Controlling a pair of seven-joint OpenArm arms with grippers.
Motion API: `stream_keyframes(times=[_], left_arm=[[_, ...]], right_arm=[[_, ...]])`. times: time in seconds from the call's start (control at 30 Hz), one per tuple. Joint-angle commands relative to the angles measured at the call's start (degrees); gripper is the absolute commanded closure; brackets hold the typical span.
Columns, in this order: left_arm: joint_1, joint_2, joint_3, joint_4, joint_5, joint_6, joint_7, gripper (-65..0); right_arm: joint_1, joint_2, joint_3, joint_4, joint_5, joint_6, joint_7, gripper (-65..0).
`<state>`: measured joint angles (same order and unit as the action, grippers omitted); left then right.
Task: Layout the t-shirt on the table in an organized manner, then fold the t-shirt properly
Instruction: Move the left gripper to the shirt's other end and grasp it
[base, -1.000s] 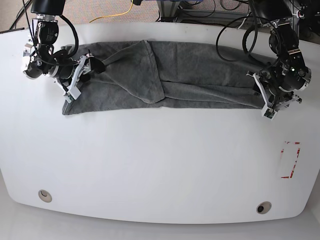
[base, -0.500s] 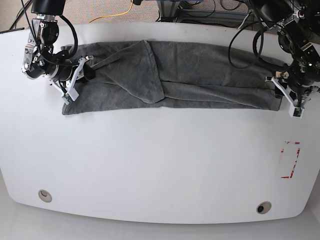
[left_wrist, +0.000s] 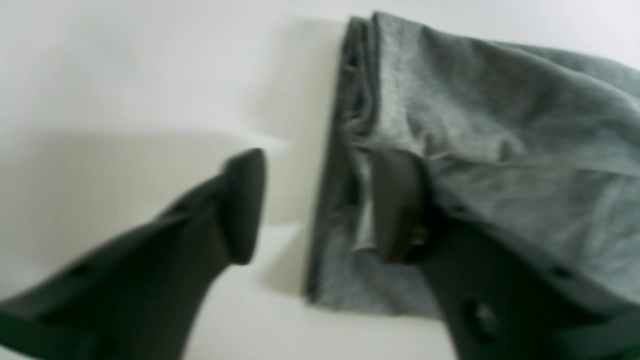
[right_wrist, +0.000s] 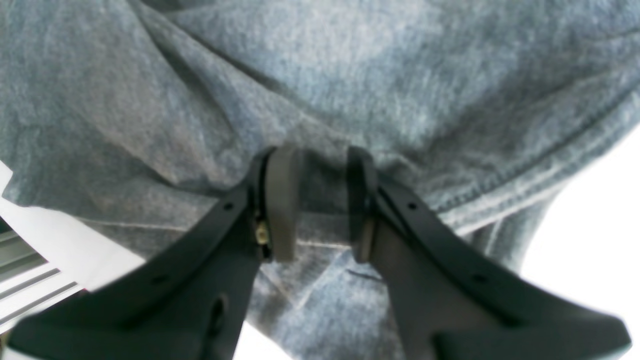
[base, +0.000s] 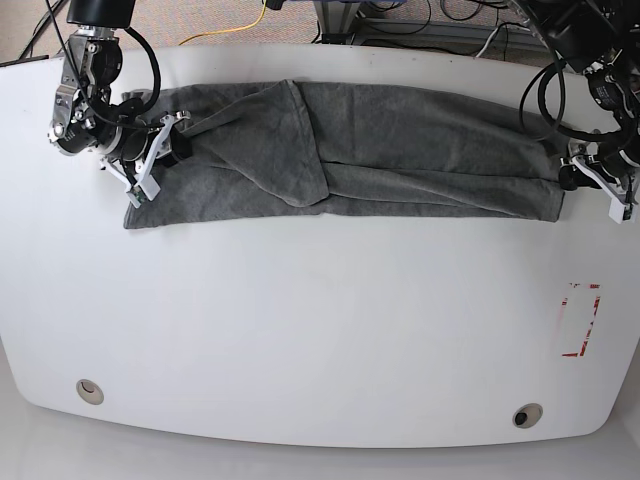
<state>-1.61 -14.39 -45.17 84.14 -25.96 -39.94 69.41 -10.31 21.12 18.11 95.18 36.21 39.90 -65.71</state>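
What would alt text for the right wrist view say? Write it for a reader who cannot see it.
Seen from the wrist, the right pincer holds its two dark fingers apart above the grey t-shirt. Wrinkled cloth fills most of the frame, with a stitched hem at lower right and the white table beyond it.

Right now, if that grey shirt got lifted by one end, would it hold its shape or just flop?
Probably flop: the t-shirt lies in soft wrinkles and overlapping folds on the table. It looks thin, so likely light. Pushed, it would likely bunch rather than slide whole, as it lies in loose folds beneath the right gripper.
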Motion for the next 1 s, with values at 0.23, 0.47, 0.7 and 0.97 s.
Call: stream_keyframes(times=[0.23,0.47,0.7,0.97], left_arm=[[-1.7,-5.3,0.2,-9.8,-8.7,-0.1,-1.1,-36.9],[-4.3,-5.7,0.4,-16.5,-10.2,-0.1,-1.1,-36.9],[-5.3,-5.4,4.0,-18.6,-10.3,-0.1,-1.1,-36.9],[-4.8,-5.4,8.6,-18.2,-10.4,-0.1,-0.9,-36.8]], right_arm=[[-0.4,-0.3,0.4,0.9,0.8,0.1,0.9,-16.2],[-0.5,-0.5,0.4,0.9,1.2,0.1,0.9,-16.2],[-0.5,-0.6,0.4,0.9,1.2,0.1,0.9,-16.0],[-0.4,-0.6,0.5,0.9,1.1,0.1,0.9,-16.0]])
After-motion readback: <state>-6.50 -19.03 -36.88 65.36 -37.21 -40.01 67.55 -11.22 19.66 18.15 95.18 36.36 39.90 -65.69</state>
